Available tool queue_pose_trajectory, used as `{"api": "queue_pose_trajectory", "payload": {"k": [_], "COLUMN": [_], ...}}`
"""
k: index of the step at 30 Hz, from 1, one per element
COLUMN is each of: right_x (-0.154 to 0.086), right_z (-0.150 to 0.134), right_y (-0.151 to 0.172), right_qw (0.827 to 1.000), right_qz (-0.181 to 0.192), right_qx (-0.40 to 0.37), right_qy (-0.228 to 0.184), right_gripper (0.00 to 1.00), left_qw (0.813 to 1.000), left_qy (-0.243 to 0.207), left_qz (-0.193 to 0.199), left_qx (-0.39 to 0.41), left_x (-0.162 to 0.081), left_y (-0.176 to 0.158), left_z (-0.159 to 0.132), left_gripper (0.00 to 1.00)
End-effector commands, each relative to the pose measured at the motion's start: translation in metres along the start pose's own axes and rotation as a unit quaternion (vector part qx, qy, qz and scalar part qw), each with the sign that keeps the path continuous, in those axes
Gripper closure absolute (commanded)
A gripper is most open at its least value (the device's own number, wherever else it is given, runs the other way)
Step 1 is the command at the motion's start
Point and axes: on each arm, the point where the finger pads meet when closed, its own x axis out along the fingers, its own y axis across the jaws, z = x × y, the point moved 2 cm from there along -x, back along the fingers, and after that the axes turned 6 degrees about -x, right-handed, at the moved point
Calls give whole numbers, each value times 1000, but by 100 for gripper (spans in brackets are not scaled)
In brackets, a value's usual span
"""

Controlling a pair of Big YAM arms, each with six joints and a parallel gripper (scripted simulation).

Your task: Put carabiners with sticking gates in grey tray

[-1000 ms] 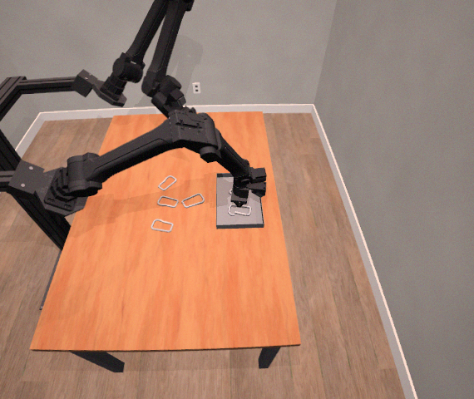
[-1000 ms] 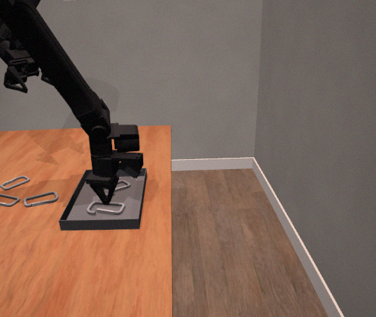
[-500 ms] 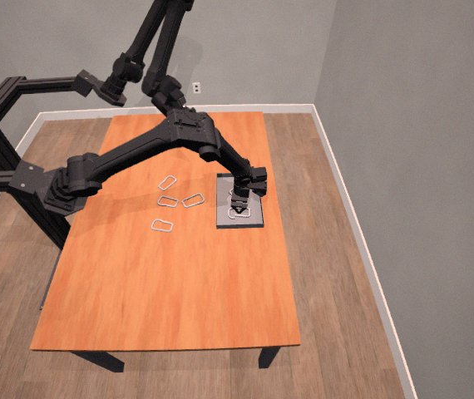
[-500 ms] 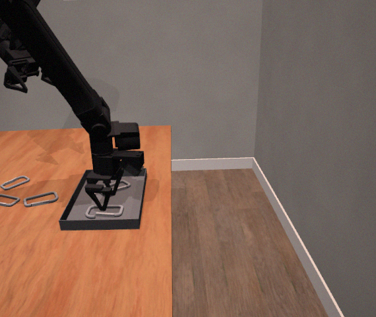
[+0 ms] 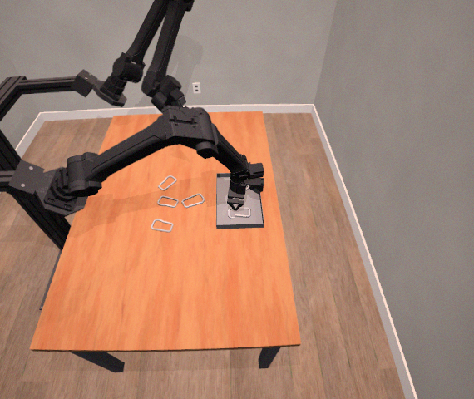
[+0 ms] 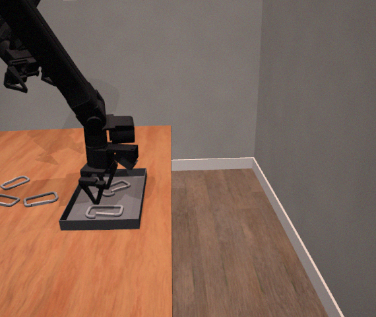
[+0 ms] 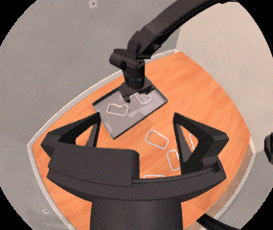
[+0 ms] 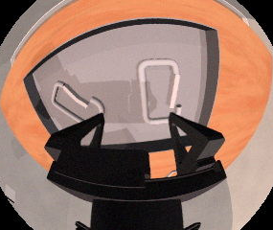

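Observation:
My right gripper (image 6: pixel 101 195) (image 8: pixel 136 116) is open and empty, low over the grey tray (image 5: pixel 239 226) (image 6: pixel 99 224) (image 8: pixel 213 72). Two silver carabiners lie in the tray, both with gates standing inward, open. One carabiner (image 6: pixel 106 206) (image 8: pixel 144 96) lies at the near end in the exterior view, just beyond my right fingertips in the right wrist view. The other carabiner (image 8: pixel 55 99) lies farther back, partly behind the gripper in the exterior view. Several carabiners, among them one (image 5: pixel 192 204) nearest the tray and one (image 5: pixel 162 230) nearest the front, lie outside it. My left gripper (image 7: pixel 136 116) is open and empty, raised high.
The tray stands near the table's right edge in the top view. The table carabiners lie left of it, two of them end to end, close together. The right arm (image 5: pixel 136 139) reaches across above the table. The left arm (image 5: pixel 164 56) is at the back.

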Motion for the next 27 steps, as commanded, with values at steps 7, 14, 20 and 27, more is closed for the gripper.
{"api": "queue_pose_trajectory", "payload": {"k": [7, 14, 20, 27], "right_x": [-37, -44, -34, -44], "right_z": [3, 12, 17, -6], "right_y": [4, 1, -6, 18], "right_qw": [1000, 1000, 1000, 997], "right_qz": [6, 2, -2, 15], "right_qx": [1, 5, 12, -66], "right_qy": [-7, -11, -12, -30], "right_gripper": [11, 11, 11, 17], "left_qw": [1000, 1000, 1000, 999], "left_qy": [-10, -10, -10, -14], "left_qz": [4, 4, 4, 42], "left_qx": [-11, -11, -11, 23], "left_x": [2, 2, 2, 18], "left_y": [2, 2, 2, 35], "left_z": [8, 8, 8, 22], "left_gripper": [0, 0, 0, 0]}}
